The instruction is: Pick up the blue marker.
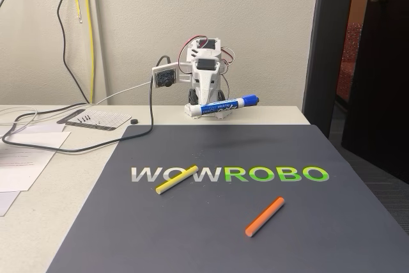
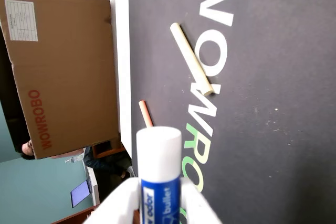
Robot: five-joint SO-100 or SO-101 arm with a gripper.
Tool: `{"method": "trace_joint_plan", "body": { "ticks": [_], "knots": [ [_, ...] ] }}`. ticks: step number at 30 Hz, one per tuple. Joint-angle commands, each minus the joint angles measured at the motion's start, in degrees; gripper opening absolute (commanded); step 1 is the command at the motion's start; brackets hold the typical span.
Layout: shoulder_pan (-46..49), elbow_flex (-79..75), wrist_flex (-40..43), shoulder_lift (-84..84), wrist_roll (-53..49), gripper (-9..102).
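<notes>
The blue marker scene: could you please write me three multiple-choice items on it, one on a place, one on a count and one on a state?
1. Where is the blue marker in the fixed view?
A. Lying on the dark mat
B. Held above the mat's far edge
C. On the white papers

2. How many thin coloured sticks lie on the dark mat?
A. One
B. Two
C. Four

3. What is the state of the end effector?
A. Open and holding nothing
B. Shut on the yellow stick
C. Shut on the blue marker

Answers:
1. B, the marker hangs roughly level in the air, its blue cap to the right, with the mat below it.
2. B, the yellow stick lies across the printed lettering and the orange stick lies nearer the camera.
3. C, in the wrist view the white fingers flank the marker's barrel on both sides.
</notes>
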Motion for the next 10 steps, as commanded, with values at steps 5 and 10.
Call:
{"method": "trace_joint_plan", "body": {
  "ticks": [5, 10],
  "knots": [
    [-0.2, -0.4, -1.1, 3.3, -0.4, 0],
    [-0.2, -0.4, -1.1, 3.3, -0.1, 0]
  ]
}}
